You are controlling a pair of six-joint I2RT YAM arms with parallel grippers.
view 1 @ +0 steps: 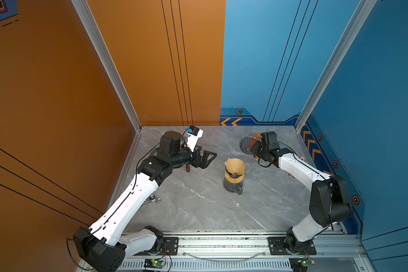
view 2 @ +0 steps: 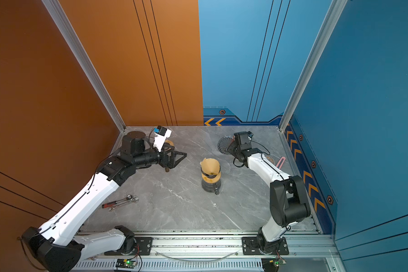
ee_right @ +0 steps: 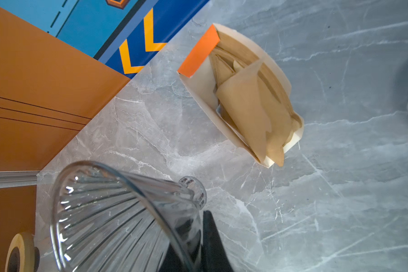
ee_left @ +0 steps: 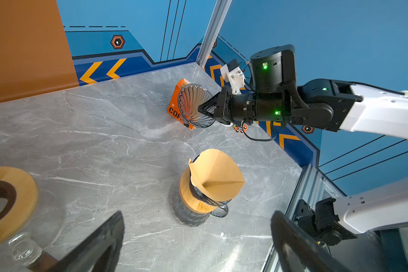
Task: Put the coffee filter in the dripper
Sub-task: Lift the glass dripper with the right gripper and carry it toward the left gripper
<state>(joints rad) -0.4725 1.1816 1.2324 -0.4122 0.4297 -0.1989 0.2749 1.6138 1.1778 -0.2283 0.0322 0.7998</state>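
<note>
Right gripper was clamped on the glass dripper, left gripper gaping wide; it needed tipping mouth-up for the paper filter.

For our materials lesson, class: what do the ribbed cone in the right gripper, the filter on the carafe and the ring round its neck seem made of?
Ribbed cone: probably clear glass, glossy; see-through with bright glints, though plastic is possible. Filter: unbleached paper, matte tan, sharply creased. Ring: likely wood or bamboo, smooth, pale grain.
</note>
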